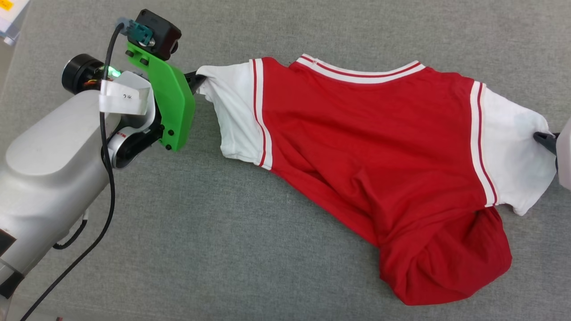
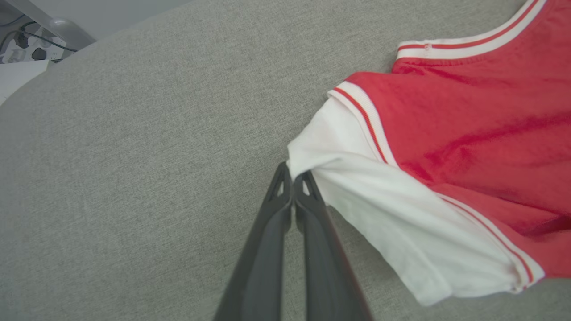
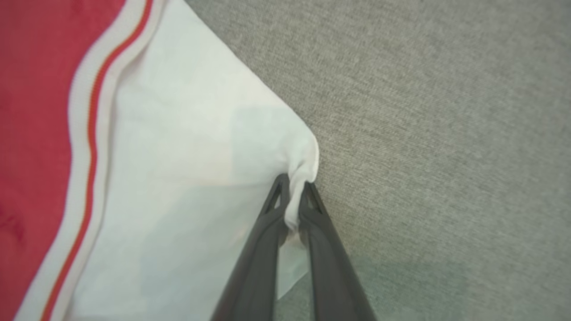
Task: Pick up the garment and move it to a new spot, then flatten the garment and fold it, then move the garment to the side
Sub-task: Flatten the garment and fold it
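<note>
The garment [image 1: 370, 147], a red jersey with white sleeves and a striped collar, lies stretched across the grey surface, plain red side up, its lower part bunched at the near right. My left gripper [image 1: 198, 80] is shut on the edge of the left white sleeve [image 2: 357, 196], with its tips [image 2: 293, 178] pinching the cloth. My right gripper [image 1: 542, 138] is shut on the edge of the right white sleeve [image 3: 200, 169], a fold of fabric caught between its fingertips [image 3: 294, 191]. No lettering shows.
A grey fabric-covered surface [image 1: 223, 249] spreads under everything. My left forearm [image 1: 49, 169] with its green bracket [image 1: 171, 102] and black cable crosses the left side. Cables and a white box [image 2: 22, 49] sit past the surface's far corner.
</note>
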### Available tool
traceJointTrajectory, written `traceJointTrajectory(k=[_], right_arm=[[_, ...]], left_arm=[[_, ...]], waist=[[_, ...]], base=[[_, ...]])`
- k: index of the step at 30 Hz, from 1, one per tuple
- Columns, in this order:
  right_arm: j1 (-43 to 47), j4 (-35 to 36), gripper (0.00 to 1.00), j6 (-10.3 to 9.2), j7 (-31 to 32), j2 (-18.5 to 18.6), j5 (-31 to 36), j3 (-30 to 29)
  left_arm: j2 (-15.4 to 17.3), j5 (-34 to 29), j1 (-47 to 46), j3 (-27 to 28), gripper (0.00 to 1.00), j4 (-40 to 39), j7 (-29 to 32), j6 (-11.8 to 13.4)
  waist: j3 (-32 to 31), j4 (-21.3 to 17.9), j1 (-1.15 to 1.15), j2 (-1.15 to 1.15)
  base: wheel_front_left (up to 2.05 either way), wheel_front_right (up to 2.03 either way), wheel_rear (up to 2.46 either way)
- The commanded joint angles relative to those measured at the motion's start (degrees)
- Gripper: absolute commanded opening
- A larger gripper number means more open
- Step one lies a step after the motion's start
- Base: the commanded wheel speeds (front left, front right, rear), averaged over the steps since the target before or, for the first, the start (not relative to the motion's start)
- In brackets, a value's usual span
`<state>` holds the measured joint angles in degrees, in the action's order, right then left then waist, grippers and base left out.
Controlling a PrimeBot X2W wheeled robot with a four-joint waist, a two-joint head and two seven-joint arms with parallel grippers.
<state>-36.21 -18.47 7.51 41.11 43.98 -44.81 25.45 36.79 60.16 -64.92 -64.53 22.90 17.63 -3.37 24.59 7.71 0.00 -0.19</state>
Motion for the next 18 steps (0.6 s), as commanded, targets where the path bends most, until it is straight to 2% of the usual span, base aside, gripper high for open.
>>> traceJointTrajectory(k=[1, 10, 18], right_arm=[[0.0, -1.0, 0.0, -0.02, -2.0, -0.7, 0.1, 1.5], [-2.3, 1.2, 0.0, -0.02, -15.7, 1.9, 0.1, 1.2], [-1.9, 5.2, 0.0, -0.02, -24.0, 3.8, 1.9, -1.8]], left_arm=[[-0.4, 0.4, -0.2, 0.0, 0.0, 0.5, -0.6, -0.3], [-0.1, -1.4, 0.1, 0.9, 0.0, 0.7, -6.7, -0.6], [1.4, -4.5, -1.2, 2.4, 0.0, -3.0, -11.9, 1.4]], waist=[[-1.8, -0.6, 0.0, 0.19], [-8.8, -1.9, 0.0, 0.19], [-13.5, -3.0, 0.0, 0.19]], base=[[0.0, 0.0, 0.0], [0.0, 0.0, 0.0], [0.0, 0.0, 0.0]])
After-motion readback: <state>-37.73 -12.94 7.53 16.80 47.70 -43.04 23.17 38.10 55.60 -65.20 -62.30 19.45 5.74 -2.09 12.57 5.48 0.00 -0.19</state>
